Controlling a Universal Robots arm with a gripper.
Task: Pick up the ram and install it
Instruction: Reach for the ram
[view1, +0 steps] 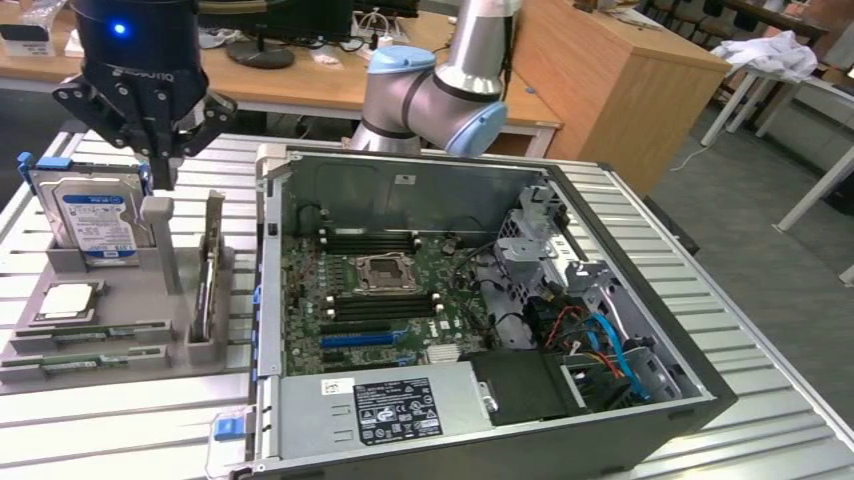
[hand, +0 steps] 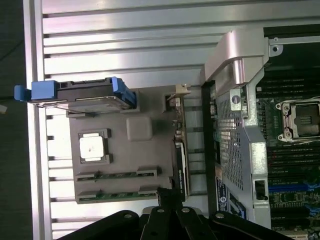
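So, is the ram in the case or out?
Out: ram sticks sit in the grey holder beside the case; the memory slots look empty.

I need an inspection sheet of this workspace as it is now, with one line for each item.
Surface: ribbed metal table, carrying a grey holder and an open computer case.
Job's things: green memory sticks, two, stand on edge in the holder; motherboard slots look empty.
Clutter: hard drive upright and processor flat, both in the holder.
Claw: shut, holding nothing, over the holder near the hard drive.
Cables: blue and red cables inside the case.
Surroundings: wooden desks behind.
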